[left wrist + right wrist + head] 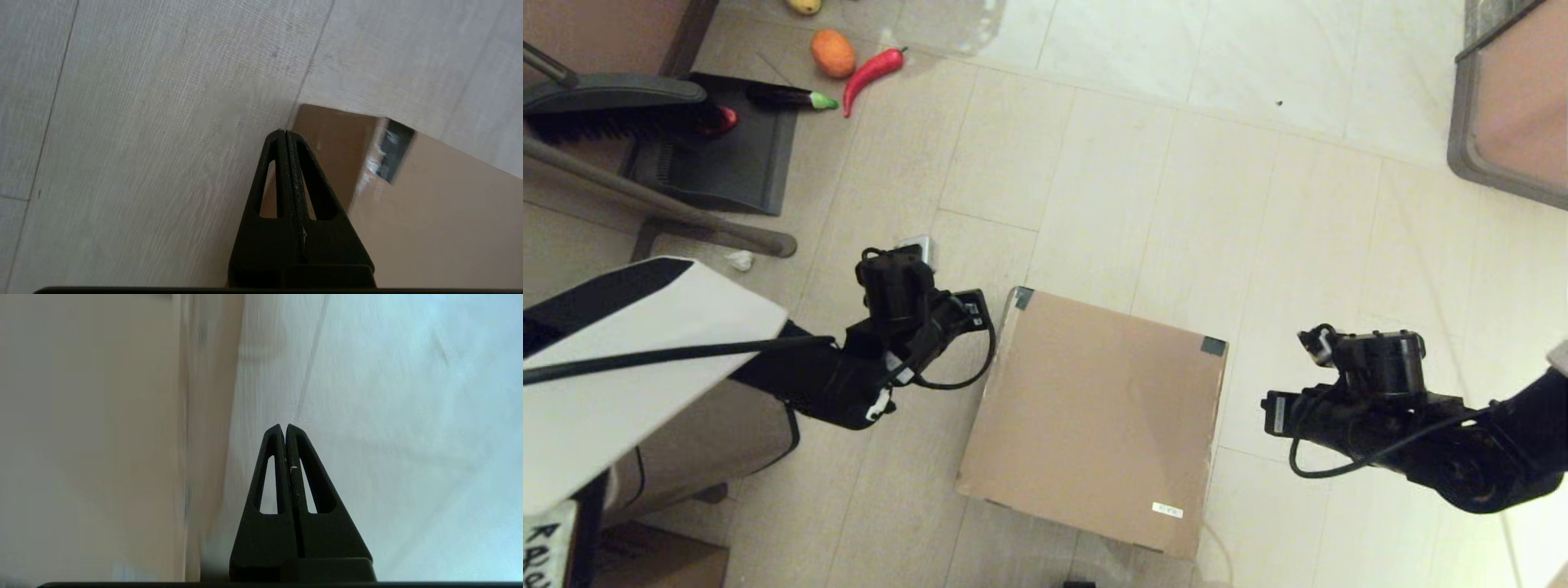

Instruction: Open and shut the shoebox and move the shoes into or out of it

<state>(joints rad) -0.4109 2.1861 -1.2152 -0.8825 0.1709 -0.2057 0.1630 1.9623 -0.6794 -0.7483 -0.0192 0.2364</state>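
Observation:
The brown cardboard shoebox lies on the tiled floor with its lid down, black tape on its two far corners and a small white label near its front edge. The shoes are out of view. My left arm's wrist hangs just left of the box's far left corner. In the left wrist view the left gripper is shut and empty beside the shoebox wall. My right arm's wrist hovers right of the box. The right gripper is shut and empty, apart from the shoebox.
A dark dustpan with a brush stands at the far left. Toy vegetables lie beyond it: an orange, a red chili, an eggplant. A crumpled paper scrap lies nearby. A brown framed panel fills the far right corner.

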